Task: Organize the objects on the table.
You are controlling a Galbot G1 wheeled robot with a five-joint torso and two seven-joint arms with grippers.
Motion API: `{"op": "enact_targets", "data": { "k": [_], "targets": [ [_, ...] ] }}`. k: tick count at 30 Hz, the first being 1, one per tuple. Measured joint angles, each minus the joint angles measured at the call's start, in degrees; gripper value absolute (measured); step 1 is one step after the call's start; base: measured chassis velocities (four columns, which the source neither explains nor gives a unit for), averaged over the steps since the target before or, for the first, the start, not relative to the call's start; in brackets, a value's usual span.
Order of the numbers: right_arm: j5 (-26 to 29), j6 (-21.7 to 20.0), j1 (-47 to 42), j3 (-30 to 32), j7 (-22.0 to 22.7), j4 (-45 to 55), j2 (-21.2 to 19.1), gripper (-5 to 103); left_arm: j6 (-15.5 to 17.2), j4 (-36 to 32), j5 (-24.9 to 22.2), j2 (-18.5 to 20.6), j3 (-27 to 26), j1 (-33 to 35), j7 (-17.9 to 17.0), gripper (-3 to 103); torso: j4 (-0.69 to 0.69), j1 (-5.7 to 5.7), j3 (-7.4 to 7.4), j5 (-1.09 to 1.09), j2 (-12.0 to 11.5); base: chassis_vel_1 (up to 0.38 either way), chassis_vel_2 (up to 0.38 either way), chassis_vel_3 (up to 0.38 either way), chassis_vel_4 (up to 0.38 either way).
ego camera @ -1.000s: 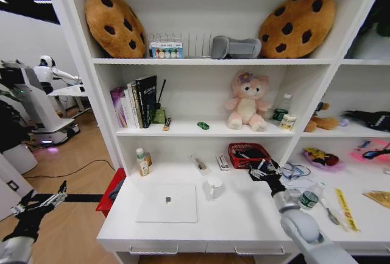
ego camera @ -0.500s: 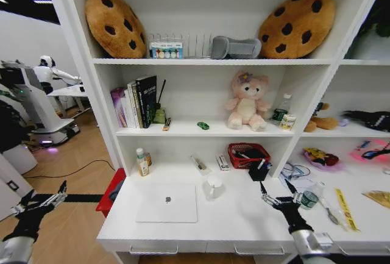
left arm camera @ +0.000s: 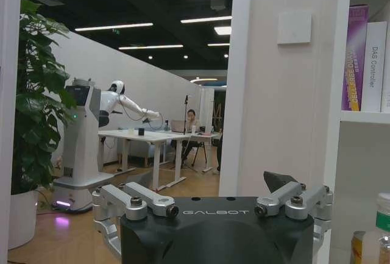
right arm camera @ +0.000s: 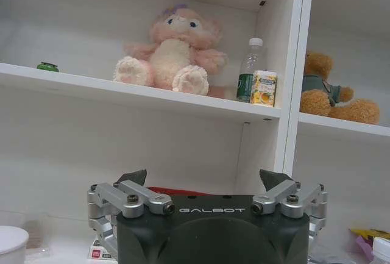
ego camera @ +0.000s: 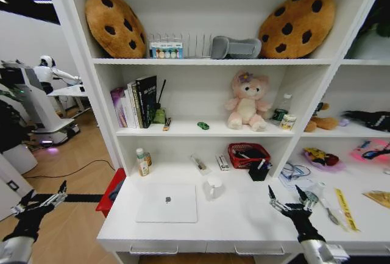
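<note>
Over the white table (ego camera: 244, 221), by the water bottle, I am holding my right gripper (ego camera: 286, 200) spread and empty, ready to reach; my left gripper (ego camera: 42, 200) is idling apart over the floor.

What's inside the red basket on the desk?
The red basket holds a jumble of small dark and light items, too tangled to identify. Its mesh wall and the pile itself hide whatever lies at the bottom.
</note>
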Motion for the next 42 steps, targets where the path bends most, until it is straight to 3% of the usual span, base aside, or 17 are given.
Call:
{"op": "enact_targets", "data": {
  "k": [11, 14, 15, 26, 30, 33, 36, 38, 42],
  "targets": [
    [-0.1, 0.7, 0.0, 0.2, 0.0, -1.1, -0.4, 100, 0.0, 0.0, 0.0, 0.0, 0.0, 0.0, 0.0, 100, 0.0, 0.0, 0.01, 0.03, 0.0, -0.126, -0.118, 0.123, 0.128],
    [0.0, 0.7, 0.1, 0.3, 0.0, -1.2, -0.5, 100, 0.0, 0.0, 0.0, 0.0, 0.0, 0.0, 0.0, 100, 0.01, 0.0, 0.0, -0.05, 0.0, -0.229, -0.242, 0.249, 0.24],
    [0.0, 0.7, 0.2, 0.4, 0.0, -1.3, -0.6, 100, 0.0, 0.0, 0.0, 0.0, 0.0, 0.0, 0.0, 100, 0.0, 0.0, 0.01, 0.04, 0.0, -0.225, -0.239, 0.214, 0.241],
    [-1.0, 0.4, 0.8, -0.2, 0.2, -1.4, -0.5, 100, 0.0, 0.0, 0.0, 0.0, 0.0, 0.0, 0.0, 100, -0.01, 0.01, 0.0, -0.03, 0.0, -0.294, -0.287, 0.3, 0.296],
    [-2.2, 0.3, 1.1, -0.8, 0.4, -1.3, -0.2, 100, 0.0, 0.0, 0.0, 0.0, 0.0, 0.0, 0.0, 100, -0.01, 0.02, 0.02, 0.06, 0.0, -0.343, -0.349, 0.334, 0.356],
    [-3.1, 0.3, 1.4, -1.2, 0.8, -1.3, 0.1, 100, 0.0, 0.0, 0.0, 0.0, 0.0, 0.0, 0.0, 100, 0.0, -0.02, -0.01, -0.04, 0.0, -0.323, -0.333, 0.353, 0.306],
    [-4.0, 0.9, 1.8, -1.6, 1.0, -1.8, 0.4, 100, 0.0, 0.0, 0.0, 0.0, 0.0, 0.0, 0.0, 100, 0.0, -0.01, 0.01, 0.07, 0.0, -0.105, -0.22, 0.214, 0.221],
    [-3.4, 1.6, 1.9, -1.9, 1.0, -2.1, 0.4, 100, 0.0, 0.0, 0.0, 0.0, 0.0, 0.0, 0.0, 100, -0.01, -0.01, 0.0, -0.05, 0.0, -0.012, -0.139, 0.124, 0.075],
    [-2.6, 2.5, 2.0, -2.9, 0.5, -2.3, 0.5, 100, 0.0, 0.0, 0.0, 0.0, 0.0, 0.0, 0.1, 100, -0.01, 0.0, 0.01, 0.03, 0.0, -0.017, 0.012, -0.004, -0.013]
  ]
}}
